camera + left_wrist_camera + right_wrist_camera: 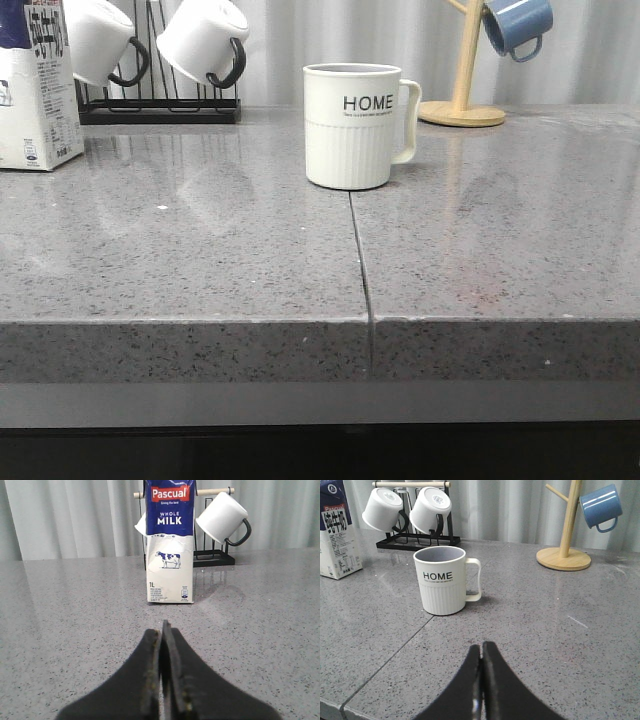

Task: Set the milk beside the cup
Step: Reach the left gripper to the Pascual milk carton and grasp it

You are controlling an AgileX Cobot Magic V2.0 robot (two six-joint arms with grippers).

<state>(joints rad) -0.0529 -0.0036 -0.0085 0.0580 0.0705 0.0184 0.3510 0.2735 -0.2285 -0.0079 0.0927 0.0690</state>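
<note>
The milk (37,85) is seen upright on the grey counter (200,250) at approx. 10 o'clock in the front view, well apart from the cup (352,126), which is stood upright near the centre, at approx. 12 o'clock, w/ its handle turned to 3 o'clock and the "HOME" lettering faced fwd. A black rack (160,108) w/ two white mugs (205,42) hung on it is found behind the cup at 11 o'clock; a wooden mug tree (462,95) w/ a blue mug (516,26) is set at 1 o'clock. A seam (360,270) in the counter is run from the cup's base toward 6 o'clock. In the left wrist view the left gripper (163,630) is pointed at the carton, fingers pressed together, nothing held. In the right wrist view the right gripper (481,650) is likewise closed and empty, aimed just beside the cup.
</note>
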